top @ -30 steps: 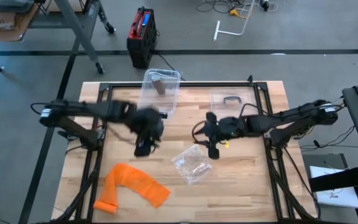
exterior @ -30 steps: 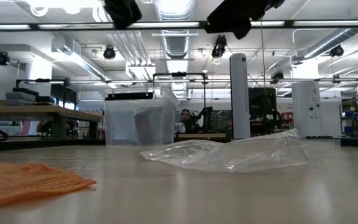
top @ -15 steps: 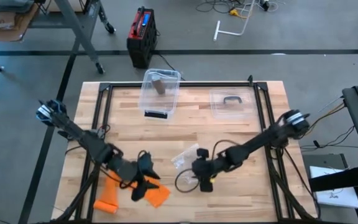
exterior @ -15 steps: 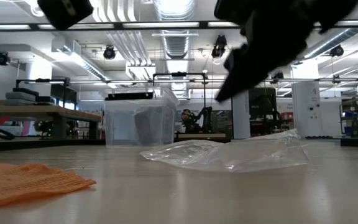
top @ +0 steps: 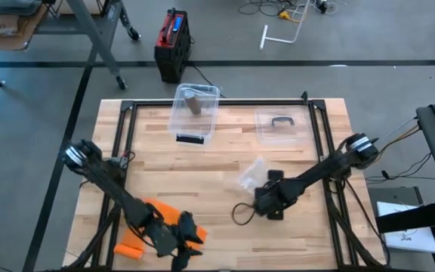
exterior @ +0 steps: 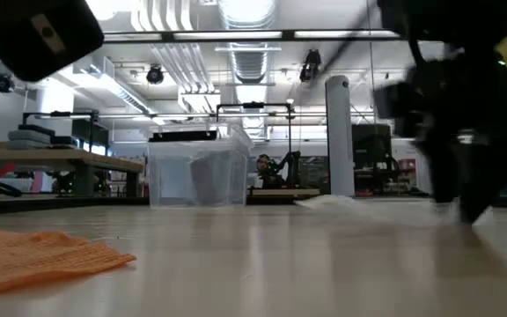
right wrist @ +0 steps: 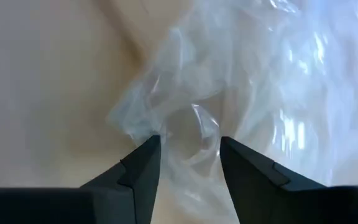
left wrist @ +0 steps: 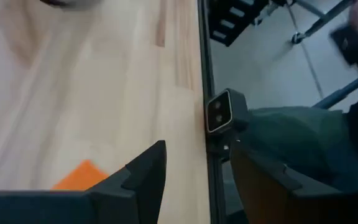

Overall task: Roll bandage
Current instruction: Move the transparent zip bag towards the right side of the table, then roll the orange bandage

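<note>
High view: one orange bandage lies at the table's near-left edge, the left gripper over it. One clear bag lies beside the right gripper.

Left wrist view: fingers apart, empty.

Right wrist view: fingers parted around bag plastic.

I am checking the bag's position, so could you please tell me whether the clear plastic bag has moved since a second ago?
Yes. In the high view the plastic bag has shifted toward the right side of the table, closer to the lid.
</note>
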